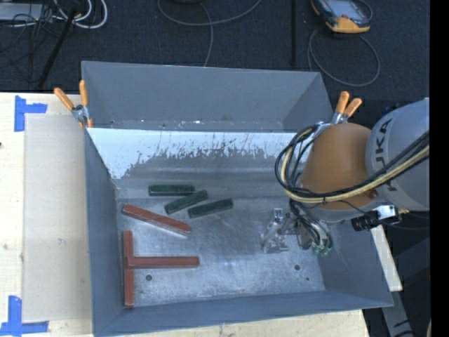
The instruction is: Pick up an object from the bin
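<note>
bars, slim, flat and straight-edged, lie on the scratched, pale-scuffed floor of the grey metal bin (210, 97), all left of the gripper (277, 234). nearest to it is a matte dark green bar (210, 207), then a second green bar (186, 201) and a third green bar (172, 189) further left. beyond these lies a slanted red-brown bar (156, 219). a level red-brown bar (166, 262) meets an upright red-brown bar (128, 268) in a sideways t. the bright metal gripper is above bare floor, apart from every bar; clenched or released, i cannot tell. right of it bulges the arm's smooth orange cover (337, 163), ringed by cables.
</note>
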`<action>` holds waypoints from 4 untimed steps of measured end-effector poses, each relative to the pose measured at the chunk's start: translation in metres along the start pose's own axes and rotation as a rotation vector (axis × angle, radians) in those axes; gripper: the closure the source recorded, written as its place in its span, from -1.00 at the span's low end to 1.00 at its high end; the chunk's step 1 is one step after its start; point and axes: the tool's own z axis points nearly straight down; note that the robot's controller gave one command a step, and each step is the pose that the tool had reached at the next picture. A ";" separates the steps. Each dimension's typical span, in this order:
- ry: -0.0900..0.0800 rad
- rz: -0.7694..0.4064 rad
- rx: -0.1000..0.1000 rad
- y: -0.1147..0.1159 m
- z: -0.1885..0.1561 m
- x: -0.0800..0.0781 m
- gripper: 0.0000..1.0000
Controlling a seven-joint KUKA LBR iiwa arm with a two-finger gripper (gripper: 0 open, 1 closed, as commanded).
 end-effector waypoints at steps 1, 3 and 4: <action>0.000 -0.001 0.001 0.000 0.000 0.000 -1.00; 0.000 -0.028 0.002 0.050 -0.010 -0.031 -1.00; -0.018 0.006 -0.003 0.066 0.049 -0.044 1.00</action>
